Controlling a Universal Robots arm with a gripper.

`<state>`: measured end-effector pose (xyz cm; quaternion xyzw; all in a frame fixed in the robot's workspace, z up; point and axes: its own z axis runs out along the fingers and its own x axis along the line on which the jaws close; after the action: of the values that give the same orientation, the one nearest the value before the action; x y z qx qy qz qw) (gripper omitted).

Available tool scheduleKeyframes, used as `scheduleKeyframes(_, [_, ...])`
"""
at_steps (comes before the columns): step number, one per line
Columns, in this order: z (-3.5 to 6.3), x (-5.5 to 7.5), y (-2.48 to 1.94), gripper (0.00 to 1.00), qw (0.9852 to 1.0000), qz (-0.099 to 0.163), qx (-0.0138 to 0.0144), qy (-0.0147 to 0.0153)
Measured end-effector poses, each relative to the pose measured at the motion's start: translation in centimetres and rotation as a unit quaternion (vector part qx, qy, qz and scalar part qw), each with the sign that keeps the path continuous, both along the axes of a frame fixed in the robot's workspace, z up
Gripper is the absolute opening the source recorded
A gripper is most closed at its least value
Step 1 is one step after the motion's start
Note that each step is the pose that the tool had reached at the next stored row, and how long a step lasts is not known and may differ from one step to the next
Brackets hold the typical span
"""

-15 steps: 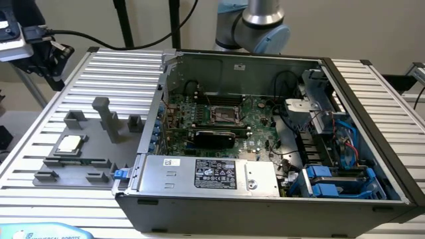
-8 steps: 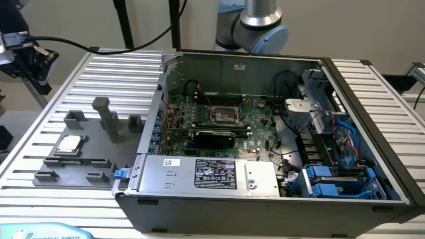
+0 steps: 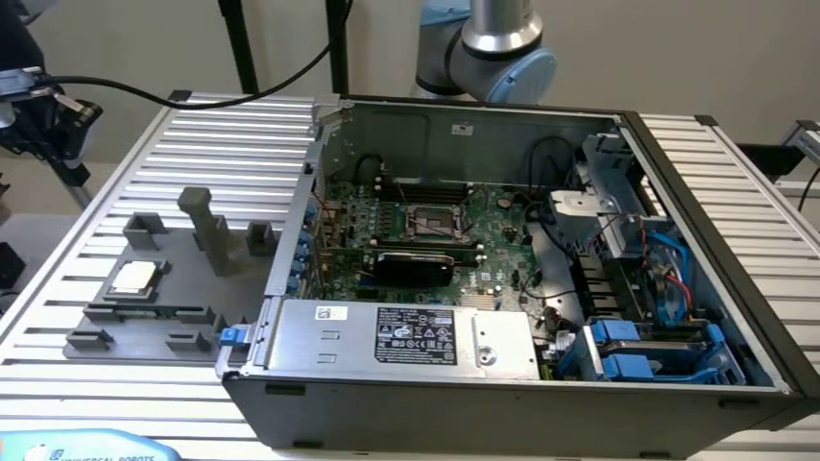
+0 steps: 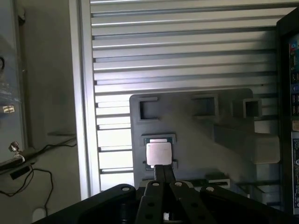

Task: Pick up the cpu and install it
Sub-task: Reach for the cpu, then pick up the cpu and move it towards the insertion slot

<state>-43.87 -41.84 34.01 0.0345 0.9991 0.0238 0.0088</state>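
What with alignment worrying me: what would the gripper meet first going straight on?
Probably the cpu, lying on the grey fixture: in the wrist view the gripper points at it, though the depth between them is unclear.

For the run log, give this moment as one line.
cpu: on grey fixture, not picked | gripper: shut, empty, apart from cpu

Open PC case (image 3: 448,134) on a slatted metal table (image 3: 230,144), motherboard (image 3: 494,226) and power supply (image 3: 410,336) inside, grey fixture plate (image 3: 186,288) just beside, on the exterior view's left.
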Motion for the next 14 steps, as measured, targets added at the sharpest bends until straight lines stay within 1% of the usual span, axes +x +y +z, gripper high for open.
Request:
scheduleKeyframes(11, [0.00,0.00,0.00,0.11,1.0000,0.000,0.0000,0.0000])
scheduleKeyframes(12, [0.00,0.00,0.00,0.12,1.0000,0.000,0.0000,0.0000])
scheduleKeyframes(14, [0.00,0.00,0.00,0.24,1.0000,0.000,0.0000,0.0000])
